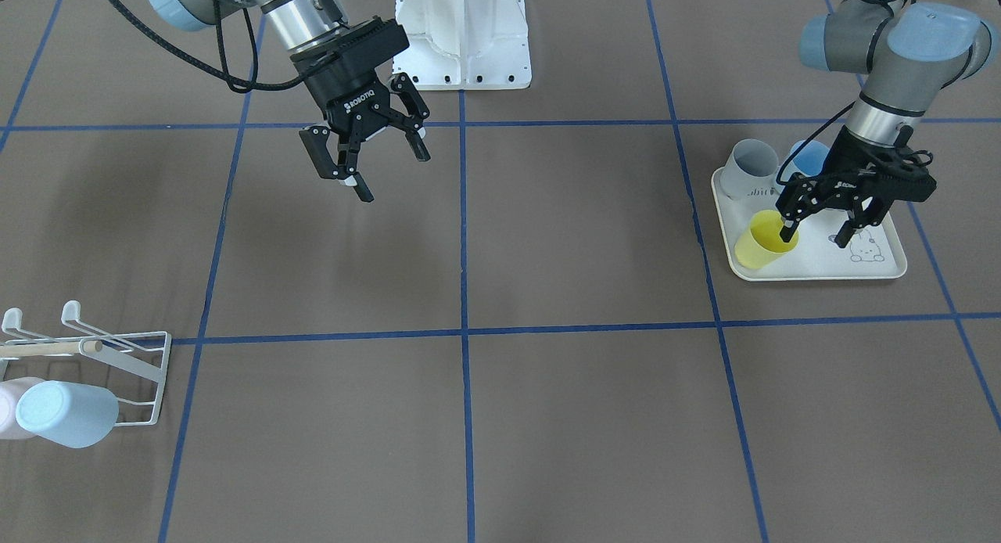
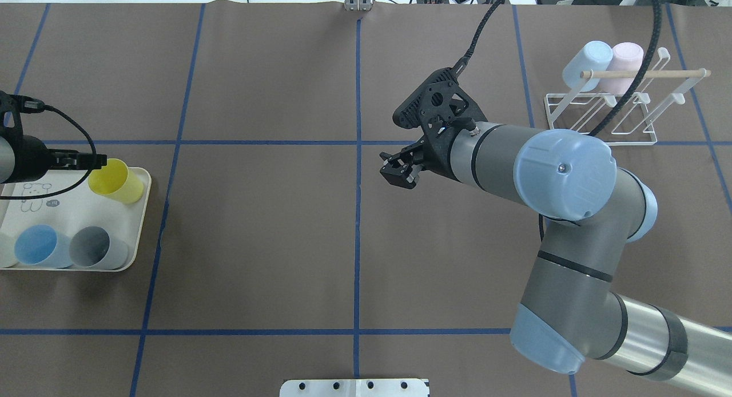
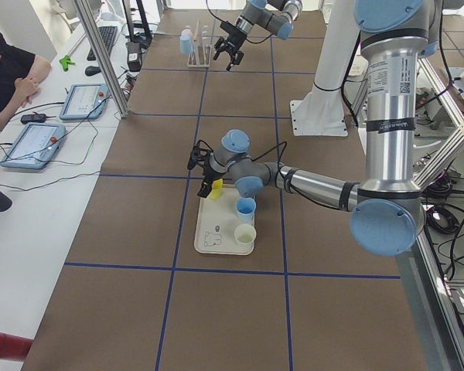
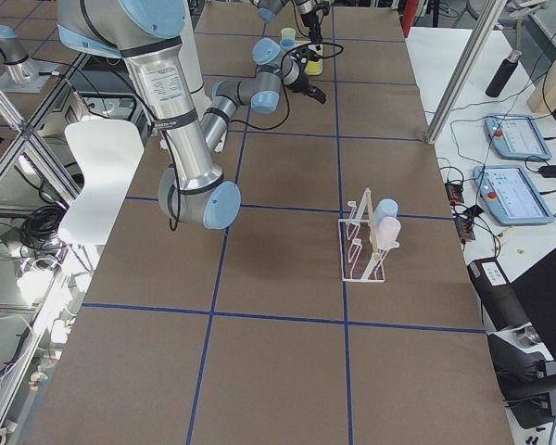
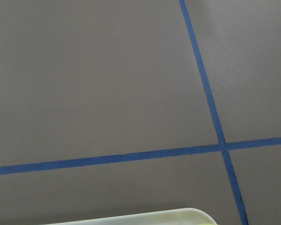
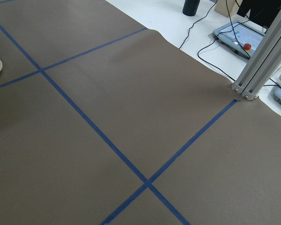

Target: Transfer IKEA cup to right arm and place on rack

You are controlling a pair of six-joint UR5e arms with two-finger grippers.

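Observation:
A yellow IKEA cup (image 1: 760,248) (image 2: 117,181) stands upright on the cream tray (image 1: 821,271) (image 2: 143,214), its mouth facing up toward the arm. My left gripper (image 1: 816,233) hangs open over it, with one fingertip (image 1: 788,230) inside the cup's mouth and the other outside above the tray. My right gripper (image 1: 367,160) (image 2: 398,173) hovers open and empty over the middle of the table, far from both cup and rack. The white wire rack (image 1: 141,371) (image 2: 600,119) with its wooden dowel stands at the table's far right end.
A blue cup (image 2: 35,245) and a grey cup (image 2: 94,248) also sit on the tray. A light-blue cup (image 2: 580,65) and a pink cup (image 2: 623,62) hang on the rack. The robot's white base (image 1: 465,34) stands between the arms. A person sits beside the table (image 3: 8,73).

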